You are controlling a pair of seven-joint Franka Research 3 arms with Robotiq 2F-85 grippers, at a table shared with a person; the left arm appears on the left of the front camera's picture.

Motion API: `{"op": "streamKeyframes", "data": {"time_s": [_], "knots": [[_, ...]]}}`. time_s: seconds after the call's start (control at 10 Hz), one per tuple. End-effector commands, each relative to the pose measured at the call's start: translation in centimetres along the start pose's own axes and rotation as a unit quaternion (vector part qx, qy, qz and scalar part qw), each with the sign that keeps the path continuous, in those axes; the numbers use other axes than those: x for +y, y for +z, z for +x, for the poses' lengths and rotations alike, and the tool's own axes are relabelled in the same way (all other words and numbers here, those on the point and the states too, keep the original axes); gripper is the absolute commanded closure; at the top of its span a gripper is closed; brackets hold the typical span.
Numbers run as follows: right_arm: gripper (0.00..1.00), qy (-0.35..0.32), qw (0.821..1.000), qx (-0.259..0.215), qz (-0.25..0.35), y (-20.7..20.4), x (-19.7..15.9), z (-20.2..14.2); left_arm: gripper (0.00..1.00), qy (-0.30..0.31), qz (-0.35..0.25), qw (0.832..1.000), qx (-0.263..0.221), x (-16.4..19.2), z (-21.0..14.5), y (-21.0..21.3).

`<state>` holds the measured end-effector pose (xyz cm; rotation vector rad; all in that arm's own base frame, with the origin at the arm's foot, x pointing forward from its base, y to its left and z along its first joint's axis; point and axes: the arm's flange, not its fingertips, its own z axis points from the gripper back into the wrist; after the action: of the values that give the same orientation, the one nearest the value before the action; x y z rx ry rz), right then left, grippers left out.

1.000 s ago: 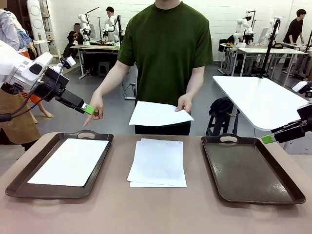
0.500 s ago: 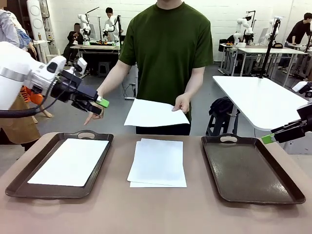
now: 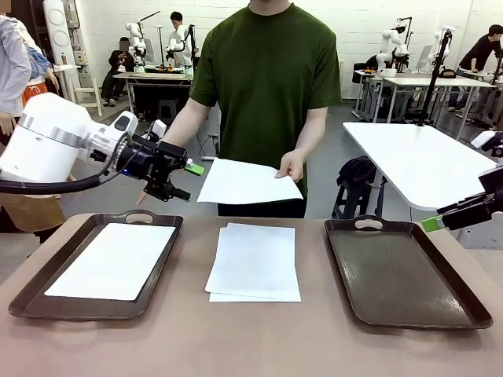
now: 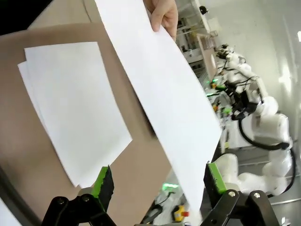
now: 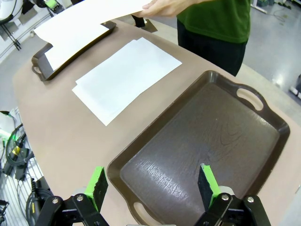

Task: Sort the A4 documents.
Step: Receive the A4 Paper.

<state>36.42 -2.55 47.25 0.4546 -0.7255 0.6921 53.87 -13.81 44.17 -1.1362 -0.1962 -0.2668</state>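
Behind the person runs a lab of white benches; nearer, the brown table (image 3: 251, 345) spans everything below both sets of fingers. 2 dark trays sit on it. The left tray (image 3: 31, 287), below the left fingers, holds 1 white sheet (image 3: 114, 259). The right tray (image 3: 401, 275), below and ahead of the right fingers, is bare. Between the trays a loose stack (image 3: 255, 263) of A4 sheets lies flat, below and beyond the left fingers. Above it the held sheet (image 3: 247, 182) hangs in the air, pinched at its far end by the person's hand (image 3: 292, 166).

The left gripper (image 3: 189, 181) is level with that sheet, jaws spread wide and gripping nothing. The sheet's near edge lies straight ahead of the fingertips. In the left wrist view its near corner dips between the 2 green pads (image 4: 104, 183), close to 1 of them, though contact cannot be judged. Its long axis appears to run away from the fingers toward the hand. The right gripper (image 3: 432, 223), equally wide and empty, is well apart from it, so the left arm is nearer and looks placed to take the handover.
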Motion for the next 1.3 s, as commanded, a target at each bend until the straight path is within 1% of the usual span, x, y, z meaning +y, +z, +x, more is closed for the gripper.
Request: {"op": "streamKeyframes", "data": {"time_s": [0.0,0.2,0.4,0.6,0.8,0.9,1.0,1.1,1.2], "knots": [[0.0,0.003,1.0,-0.012,0.009,-0.3,-0.4,0.0,0.0,0.034,-0.038,0.998,-0.023,-0.3,1.7,-0.9],[0.0,0.003,1.0,-0.012,0.009,-0.3,-0.4,0.0,0.0,0.062,-0.05,0.997,-0.022,0.7,2.7,-3.5],[0.0,0.003,1.0,-0.012,0.009,-0.3,-0.4,0.0,0.0,0.086,-0.067,0.994,-0.021,1.4,3.5,-5.0],[0.0,0.003,1.0,-0.012,0.009,-0.3,-0.4,0.0,0.0,0.113,-0.097,0.988,-0.026,1.8,4.2,-5.7],[0.0,0.003,1.0,-0.012,0.009,-0.3,-0.4,0.0,0.0,0.118,-0.097,0.988,-0.02,1.9,4.2,-5.7],[0.0,0.003,1.0,-0.012,0.009,-0.3,-0.4,0.0,0.0,0.116,-0.095,0.988,-0.03,2.0,4.0,-5.5],[0.0,0.003,1.0,-0.012,0.009,-0.3,-0.4,0.0,0.2,0.118,-0.099,0.987,-0.033,1.9,3.9,-5.4],[0.0,0.003,1.0,-0.012,0.009,-0.3,-0.4,0.0,0.2,0.12,-0.101,0.987,-0.028,2.0,3.8,-5.3],[0.0,0.003,1.0,-0.012,0.009,-0.3,-0.4,0.0,0.39,0.121,-0.099,0.987,-0.029,1.9,3.8,-5.3]]}}
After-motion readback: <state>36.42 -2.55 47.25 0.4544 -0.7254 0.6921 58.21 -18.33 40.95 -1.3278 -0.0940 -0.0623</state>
